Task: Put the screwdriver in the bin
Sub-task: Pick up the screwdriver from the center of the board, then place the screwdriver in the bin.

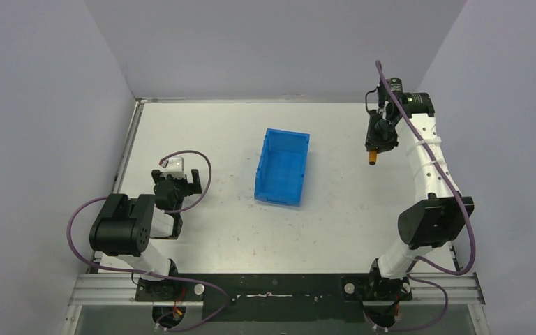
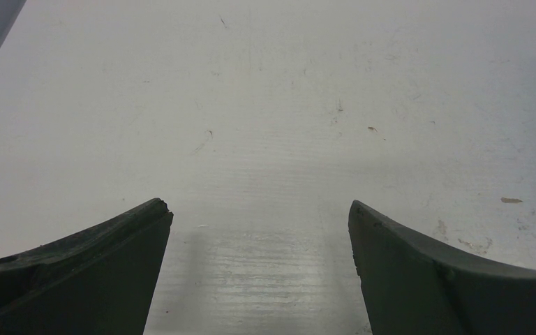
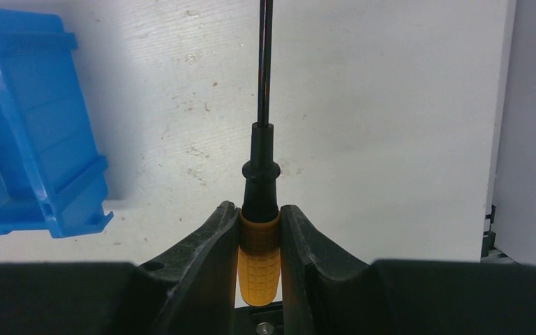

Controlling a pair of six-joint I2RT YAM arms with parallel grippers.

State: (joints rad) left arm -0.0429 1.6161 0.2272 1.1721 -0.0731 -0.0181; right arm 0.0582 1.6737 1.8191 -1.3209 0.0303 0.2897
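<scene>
The bright blue bin (image 1: pixel 283 166) stands open-topped near the middle of the table; its corner shows at the left of the right wrist view (image 3: pixel 28 132). My right gripper (image 1: pixel 376 148) is raised to the right of the bin, apart from it. It is shut on the orange handle of the screwdriver (image 3: pixel 259 258), whose thin black shaft points away past the fingertips (image 3: pixel 227 216). The orange handle also shows in the top view (image 1: pixel 373 159). My left gripper (image 1: pixel 181 183) is low at the left of the table, open and empty, its fingers (image 2: pixel 125 237) wide apart over bare tabletop.
The white table (image 1: pixel 335 230) is walled at the back and on both sides. A metal rail (image 1: pixel 279 286) carrying the arm bases runs along the near edge. The table's right edge shows in the right wrist view (image 3: pixel 506 105).
</scene>
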